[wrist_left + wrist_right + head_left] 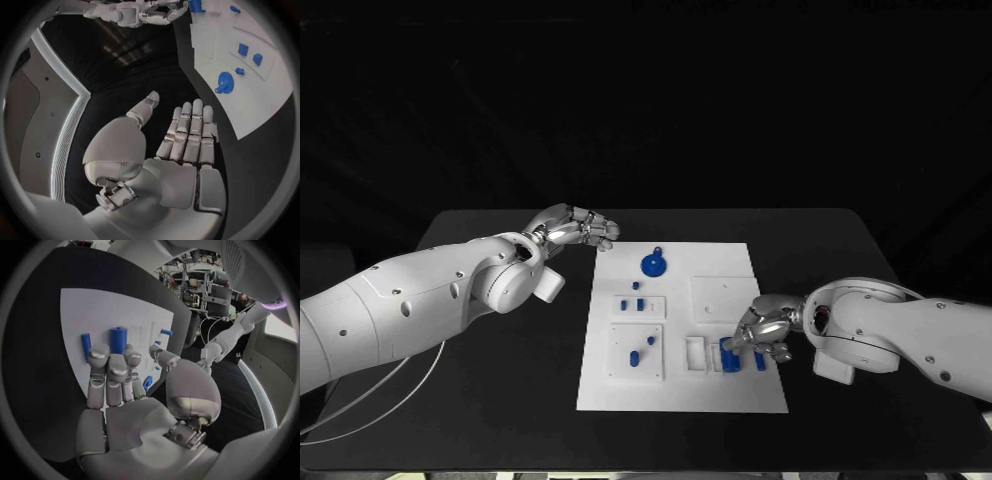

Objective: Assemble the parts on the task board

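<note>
On the black bench [502, 400] lies the task board [718, 395], a flat white rectangular plate with a matte surface and several shallow raised white blocks on it. The bench top is dark and smooth, and the room behind it is black.

The parts are small blue pieces of plain plastic look. A round blue gear-like part [653, 264] sits near the far edge of the board; in the left wrist view it shows as a toothed disc [224, 81]. Two small blue blocks [635, 302] sit in a white block near the board's middle, and short blue pegs [636, 355] lie on a square white block nearer the robot.

The right hand [764, 330], silver and jointed, is over the near right part of the board. Its fingers reach down at a blue cylinder [728, 347], [118, 340], which lies in a white holder. I cannot tell if they truly grip it. A thin blue peg [762, 359] lies just beside.

The left hand [574, 228] is at the far left corner of the board, fingers straight and side by side, holding nothing.
</note>
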